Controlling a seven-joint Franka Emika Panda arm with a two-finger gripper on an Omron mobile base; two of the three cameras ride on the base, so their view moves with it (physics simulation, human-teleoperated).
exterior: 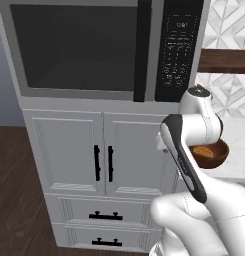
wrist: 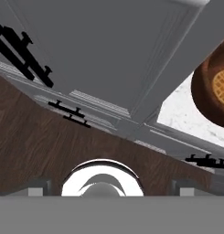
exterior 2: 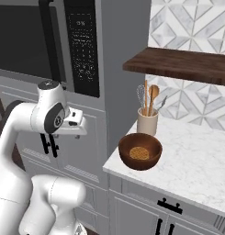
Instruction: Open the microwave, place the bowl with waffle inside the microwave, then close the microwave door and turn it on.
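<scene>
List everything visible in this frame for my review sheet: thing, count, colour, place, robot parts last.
microwave: one, grey, built in above the cabinets.
microwave door: one, dark window, black bar handle, shut.
keypad panel: one, black, right of the door.
bowl with waffle: one, dark brown, near the counter's corner.
utensil holder: one, beige, behind the bowl, holding wooden spoons.
counter: one, white marble, right of the microwave column.
shelf: one, dark wood, on the tiled wall.
cabinet doors: two, grey, black handles, under the microwave.
gripper: one, fingers apart, holding nothing.
</scene>
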